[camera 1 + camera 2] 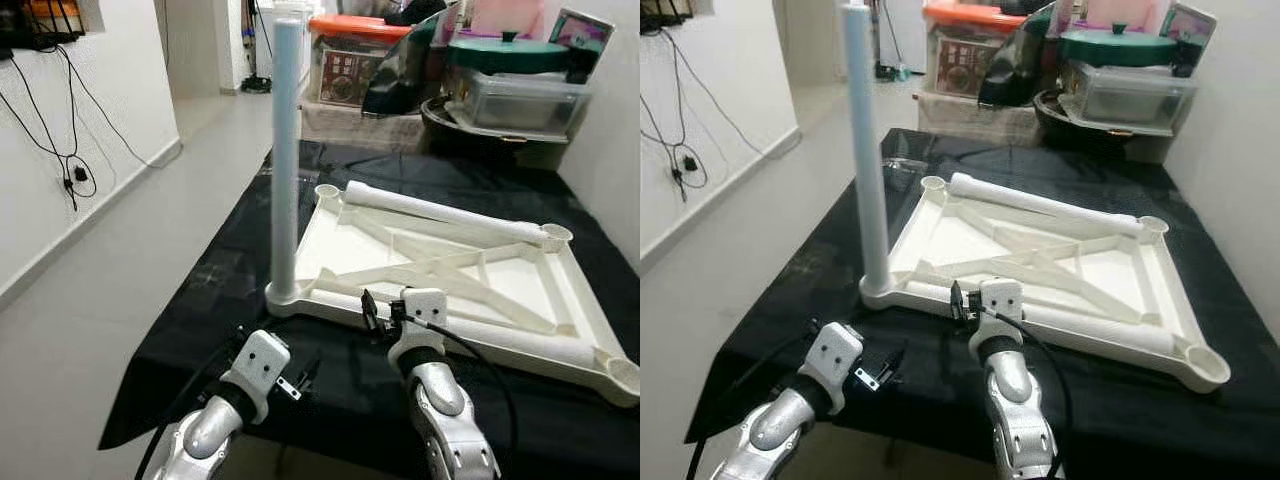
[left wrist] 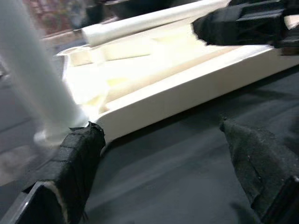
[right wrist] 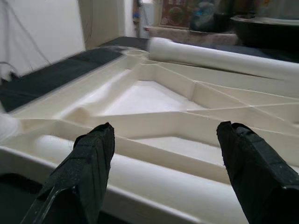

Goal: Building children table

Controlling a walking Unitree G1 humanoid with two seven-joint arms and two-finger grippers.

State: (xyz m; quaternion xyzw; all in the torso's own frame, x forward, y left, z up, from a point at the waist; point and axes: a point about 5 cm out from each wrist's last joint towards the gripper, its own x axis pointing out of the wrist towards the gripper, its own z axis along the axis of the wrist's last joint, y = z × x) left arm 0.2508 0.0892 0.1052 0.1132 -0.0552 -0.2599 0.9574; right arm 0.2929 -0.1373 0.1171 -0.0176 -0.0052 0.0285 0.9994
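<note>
Nearest, at 7 o'clock: left gripper (image 1: 300, 383) spread, empty, over the black cloth (image 1: 200, 320). At 6 o'clock, right gripper (image 3: 163, 158) spread, empty, just above the near loose leg (image 1: 520, 340) lying in the upturned tabletop (image 1: 440, 270). One leg (image 1: 286, 150) stands upright in the 9 o'clock corner socket. Farther, second loose leg (image 1: 440, 213) along the far rim. Judged: one fitted, three sockets open.

One upturned white tabletop (image 1: 520, 290), one upright leg (image 1: 286, 150), two loose legs (image 1: 440, 212), two end effectors (image 1: 378, 312)
</note>
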